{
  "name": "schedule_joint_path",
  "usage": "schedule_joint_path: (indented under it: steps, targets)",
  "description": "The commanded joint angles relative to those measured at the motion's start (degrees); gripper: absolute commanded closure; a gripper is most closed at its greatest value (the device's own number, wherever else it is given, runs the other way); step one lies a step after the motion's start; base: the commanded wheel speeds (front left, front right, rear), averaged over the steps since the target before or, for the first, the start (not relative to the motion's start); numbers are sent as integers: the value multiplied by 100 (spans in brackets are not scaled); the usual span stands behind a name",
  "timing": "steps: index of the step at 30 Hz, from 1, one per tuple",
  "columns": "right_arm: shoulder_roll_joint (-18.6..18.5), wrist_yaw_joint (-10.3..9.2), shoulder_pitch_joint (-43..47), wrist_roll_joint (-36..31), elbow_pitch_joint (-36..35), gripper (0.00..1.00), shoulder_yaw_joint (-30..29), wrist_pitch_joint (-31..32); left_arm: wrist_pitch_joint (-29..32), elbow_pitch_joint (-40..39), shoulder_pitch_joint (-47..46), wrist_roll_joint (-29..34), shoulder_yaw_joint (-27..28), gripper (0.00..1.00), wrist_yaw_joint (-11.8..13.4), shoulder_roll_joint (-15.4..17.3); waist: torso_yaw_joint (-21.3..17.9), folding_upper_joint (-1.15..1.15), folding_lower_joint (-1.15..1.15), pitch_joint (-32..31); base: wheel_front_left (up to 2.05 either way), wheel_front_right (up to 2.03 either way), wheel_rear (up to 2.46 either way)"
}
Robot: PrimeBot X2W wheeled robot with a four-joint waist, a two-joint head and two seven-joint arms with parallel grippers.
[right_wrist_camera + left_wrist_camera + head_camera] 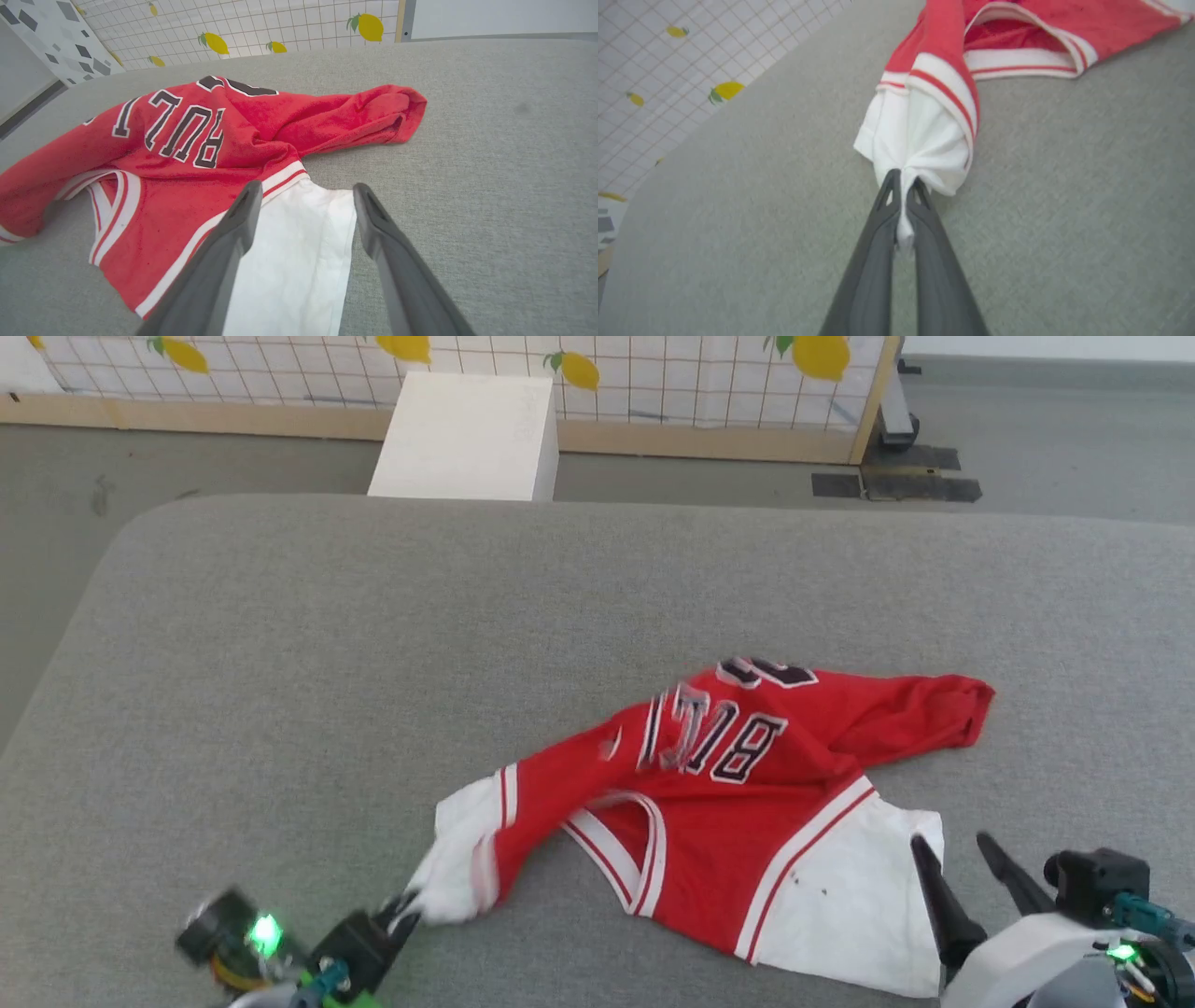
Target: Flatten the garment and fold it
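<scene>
Head view. A red shirt (747, 803) with white sleeves lies crumpled on a grey padded surface (373, 644), in the near half and towards the robot's right. Its long axis runs obliquely, from the left-hand sleeve (457, 859) at the near left to a bunched red corner (966, 705) pointing far right. The striped neck opening (621, 845) faces the robot and the black lettering (719, 733) reads upside down, so the body of the shirt points away from the robot. The red cloth is folded over itself beyond the lettering.

The left gripper (403, 910) is clamped on the tip of the left-hand sleeve; in the left wrist view the white cloth is pinched between the two closed fingers and gathers into a cone.

The right gripper (948, 840) stands with its jaws spread wide, holding nothing, over the flat right-hand sleeve (859, 915); whether the tips touch the cloth cannot be told.

Beyond the surface: a white box (467, 434) and a lemon-print screen (653, 378).
</scene>
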Motion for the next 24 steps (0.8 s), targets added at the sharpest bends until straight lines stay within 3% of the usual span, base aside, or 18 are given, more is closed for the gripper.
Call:
schedule_joint_path:
  steps: [1,8,16,19,21,24]
  targets:
    - [6,-9,114,-35,68,0,-37,124,197,207,126,-100,-11,0,-11,20,32,0,0,-74,0,0,0]
    - [26,-9,573,-172,149,0,-269,1324,78,390,300,-640,426,0,378,-221,183,0,0,-504,0,0,0]
    - [90,-9,711,-334,-19,0,-457,2380,-125,-361,679,-1168,1235,0,964,-181,461,0,0,-782,0,0,0]
    - [53,-9,684,-461,147,0,-475,2492,-163,-1130,813,-1570,1926,0,1395,-505,590,0,0,-809,0,0,0]
    - [68,-9,621,-470,283,0,-490,2502,-167,-1735,930,-1650,2354,0,1550,-776,644,0,0,-791,0,0,0]
    - [58,-9,489,-545,463,0,-424,2516,-169,-2261,1221,-1695,2727,0,1550,-1185,701,0,0,-716,0,0,0]
